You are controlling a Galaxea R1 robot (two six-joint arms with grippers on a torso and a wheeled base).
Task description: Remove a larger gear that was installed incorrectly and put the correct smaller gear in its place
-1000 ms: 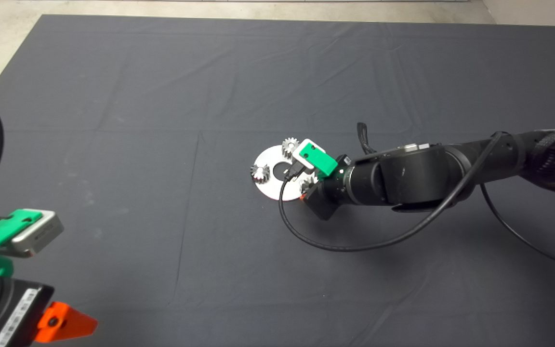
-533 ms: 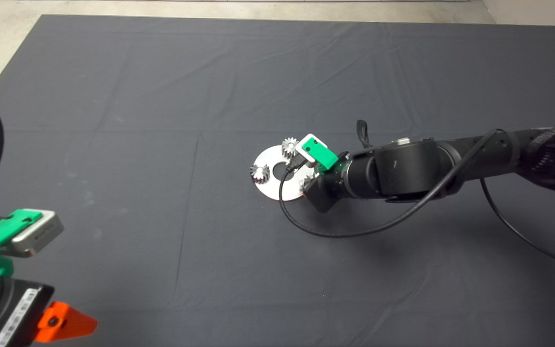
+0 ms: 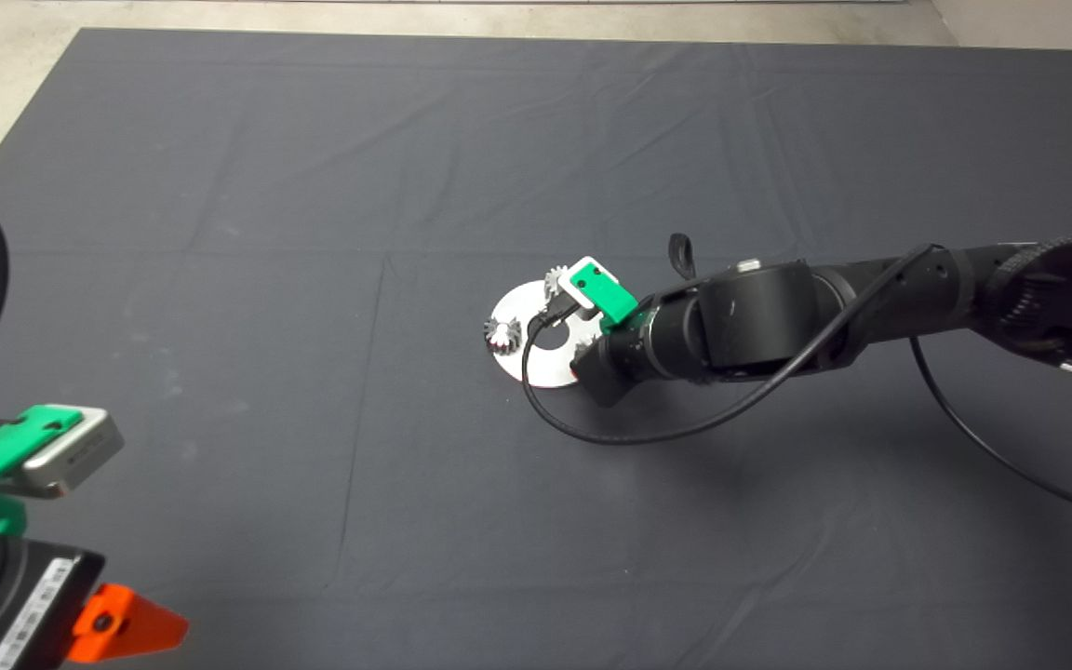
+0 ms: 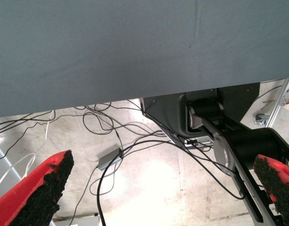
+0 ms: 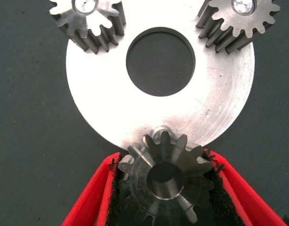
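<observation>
Head view: right gripper (image 3: 582, 358) reaches in over the near-right edge of the steel disc (image 3: 522, 358) at mat (image 3: 313, 279) centre; two mounted gears (image 3: 502, 333) sit on the disc's rim. Left gripper (image 3: 117, 625) sits parked at the lower left.

Left wrist view: left fingers (image 4: 38, 193) spread wide apart, floor cables beyond the mat edge.

Right wrist view: right gripper (image 5: 165, 188) clamped on a steel gear (image 5: 165, 176), held just above a small peg (image 5: 158, 133) at the disc's (image 5: 102, 108) rim. Larger or smaller gear: cannot tell.

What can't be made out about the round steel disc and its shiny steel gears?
Head view: right gripper and held steel gear, hidden beneath the black wrist.
Right wrist view: two far gears, cut off.
Left wrist view: parked left gripper faces floor; no disc.
</observation>
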